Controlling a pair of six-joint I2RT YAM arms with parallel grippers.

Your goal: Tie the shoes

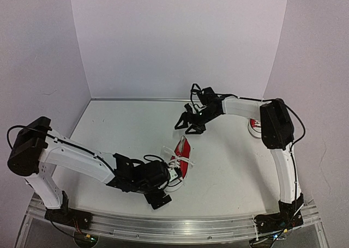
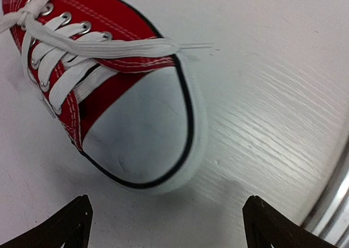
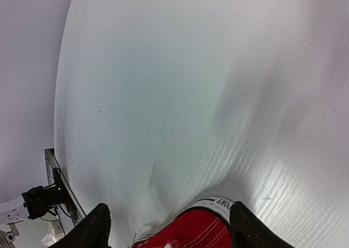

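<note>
Nothing gripped.
Top: left claw (image 1: 168, 187) below the near shoe (image 1: 182, 155) at centre worktop (image 1: 125, 133), right claw (image 1: 188, 125) above it, second shoe (image 1: 254, 127) at right. Left wrist: fingertips (image 2: 71, 226) wide, empty, toe cap (image 2: 142, 133) ahead. Right wrist: fingers (image 3: 95, 229) parted, empty, red canvas (image 3: 196, 227) below.

The near shoe (image 1: 184, 151), a small red canvas low-top, sits upright about mid-table, its heel toward 1 o'clock and its white rubber toe cap (image 2: 143, 141), edged by a thin black line, toward 7 o'clock. Its white laces (image 2: 61, 69) run through metal eyelets, with loose strands trailing off toward 10 and 4 o'clock and one flat end lying across the red upper just behind the toe cap. The second shoe (image 1: 254, 127) rests at the table's 2 o'clock side, well apart from the first, showing only red canvas and white sole.
</note>
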